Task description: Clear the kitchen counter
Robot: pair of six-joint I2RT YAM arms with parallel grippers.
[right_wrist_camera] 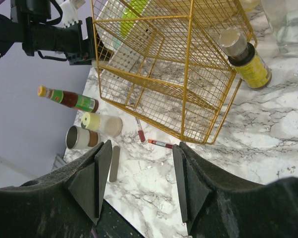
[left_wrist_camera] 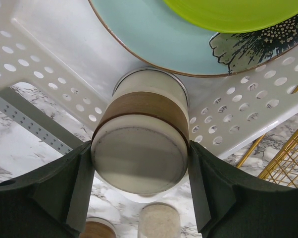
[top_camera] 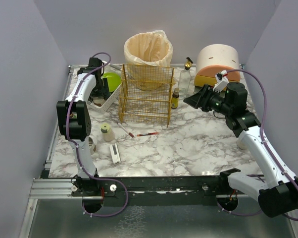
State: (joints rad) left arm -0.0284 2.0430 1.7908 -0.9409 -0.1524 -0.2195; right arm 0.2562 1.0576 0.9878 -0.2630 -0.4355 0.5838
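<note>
Left wrist: left hand (left_wrist_camera: pixel 141 171) pinches a smooth cylindrical cream jar (left_wrist_camera: pixel 145 106), brown-banded; right hand (right_wrist_camera: pixel 141 173) spread.

Left jaws clamp a jar (left_wrist_camera: pixel 139 148); right jaws stand parted.

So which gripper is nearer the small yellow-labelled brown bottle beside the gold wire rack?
Right. The right gripper hangs just beside the bottle; the left gripper is beyond the rack.

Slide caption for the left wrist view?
Left gripper clamps a brown-banded jar at the white perforated tray holding plates.
</note>
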